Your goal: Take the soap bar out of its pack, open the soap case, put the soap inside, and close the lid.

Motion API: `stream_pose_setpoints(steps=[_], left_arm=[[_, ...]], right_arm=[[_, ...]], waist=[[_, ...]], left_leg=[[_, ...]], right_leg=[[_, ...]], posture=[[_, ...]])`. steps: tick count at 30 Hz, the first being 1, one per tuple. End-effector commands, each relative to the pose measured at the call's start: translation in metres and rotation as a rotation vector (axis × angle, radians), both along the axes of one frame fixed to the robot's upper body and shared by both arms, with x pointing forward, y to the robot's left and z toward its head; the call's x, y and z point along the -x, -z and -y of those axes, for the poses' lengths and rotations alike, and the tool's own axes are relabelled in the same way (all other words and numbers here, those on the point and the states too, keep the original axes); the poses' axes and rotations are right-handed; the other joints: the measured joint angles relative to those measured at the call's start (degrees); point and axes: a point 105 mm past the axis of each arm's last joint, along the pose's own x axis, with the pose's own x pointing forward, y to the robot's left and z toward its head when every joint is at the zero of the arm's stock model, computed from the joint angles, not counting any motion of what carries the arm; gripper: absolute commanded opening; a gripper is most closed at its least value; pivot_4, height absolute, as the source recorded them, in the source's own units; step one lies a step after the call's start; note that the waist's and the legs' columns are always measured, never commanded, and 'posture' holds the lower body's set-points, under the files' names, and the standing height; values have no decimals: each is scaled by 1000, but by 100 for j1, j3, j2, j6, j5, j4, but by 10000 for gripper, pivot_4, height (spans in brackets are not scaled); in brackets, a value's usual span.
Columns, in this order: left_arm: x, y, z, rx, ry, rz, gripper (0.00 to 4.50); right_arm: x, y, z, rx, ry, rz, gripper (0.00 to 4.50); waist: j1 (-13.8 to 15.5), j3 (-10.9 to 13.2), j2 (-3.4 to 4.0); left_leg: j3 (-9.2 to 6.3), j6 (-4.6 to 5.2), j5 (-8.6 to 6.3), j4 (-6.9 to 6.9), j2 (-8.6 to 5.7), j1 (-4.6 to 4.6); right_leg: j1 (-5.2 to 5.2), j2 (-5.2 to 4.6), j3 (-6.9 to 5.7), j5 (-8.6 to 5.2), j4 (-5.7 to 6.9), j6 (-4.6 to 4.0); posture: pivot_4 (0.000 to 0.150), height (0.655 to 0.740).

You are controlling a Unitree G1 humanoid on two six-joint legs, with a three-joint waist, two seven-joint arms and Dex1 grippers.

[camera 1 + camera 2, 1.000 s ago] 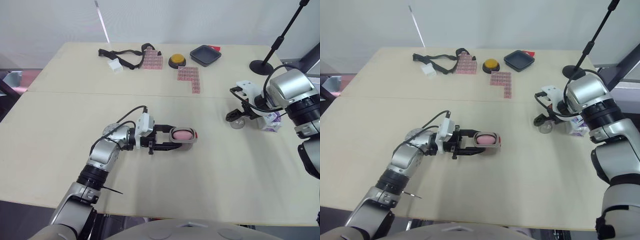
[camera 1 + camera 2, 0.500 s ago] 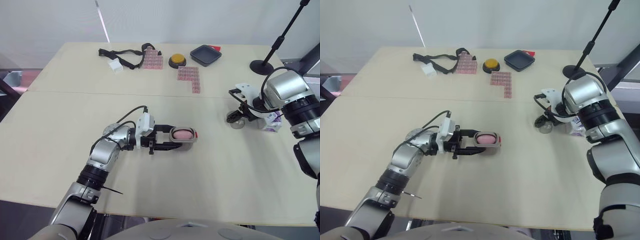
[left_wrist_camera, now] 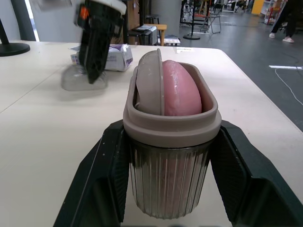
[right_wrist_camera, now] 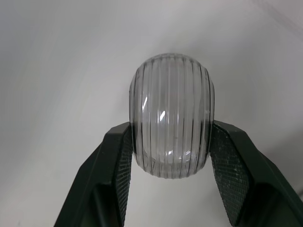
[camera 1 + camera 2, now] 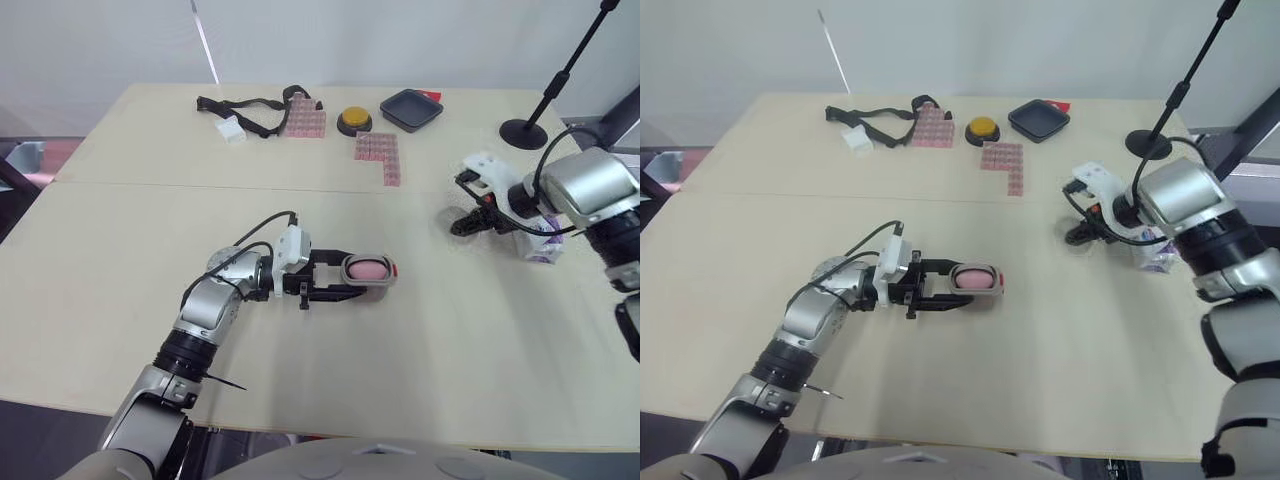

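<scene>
The grey soap case [image 5: 366, 270] is held above the table with the pink soap bar [image 3: 182, 90] inside it and its top uncovered. My left gripper [image 5: 352, 279] is shut on the case, one finger along each side. The clear ribbed lid [image 4: 172, 116] is clamped between the fingers of my right gripper [image 5: 468, 221], just over the table at the right. The lid [image 3: 80, 80] and that gripper also appear beyond the case in the left wrist view. The torn soap pack [image 5: 545, 242] lies by the right arm.
Along the far edge lie a black strap [image 5: 250, 105], a white piece [image 5: 232, 131], pink block mats [image 5: 377, 157], a yellow button [image 5: 353, 121] and a black tray [image 5: 411, 109]. A stand's round base [image 5: 524, 132] sits at the far right.
My right gripper, holding the lid, has turned and shifted a little toward the table's middle, away from the soap pack. The left gripper and the case have stayed put.
</scene>
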Motion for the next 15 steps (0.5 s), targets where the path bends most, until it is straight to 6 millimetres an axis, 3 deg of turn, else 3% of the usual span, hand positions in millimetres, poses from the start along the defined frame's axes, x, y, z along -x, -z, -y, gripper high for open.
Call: stream_pose_setpoints(steps=[1, 5, 8, 15], left_arm=[[-1, -9, 2, 16, 10, 44, 19284], [-3, -8, 3, 7, 17, 43, 19284], [-6, -8, 5, 4, 15, 40, 19284], [-10, -8, 10, 9, 22, 35, 19284]], right_arm=[[18, -33, -27, -25, -310, 85, 19216], [50, -61, -52, -36, -564, 51, 19216], [70, -70, -66, -3, -701, 33, 19216], [83, -70, -90, 109, -803, 56, 19216]], waist=[[-5, 0, 0], [-19, 0, 0], [-21, 0, 0], [-25, 0, -1]], left_leg=[[0, 0, 0, 2, 2, -1], [-1, 2, 0, 14, 2, -9], [-1, 3, 1, 27, 4, -19], [0, 7, 4, 65, 5, -45]], right_leg=[[-1, 0, -1, 0, 2, 0], [-11, -1, 0, 0, 15, 0], [-30, 1, 3, 0, 36, -1], [-66, -1, 10, 0, 83, -1]], posture=[[1500, 7400], [1500, 7400], [1500, 7400], [1500, 7400]])
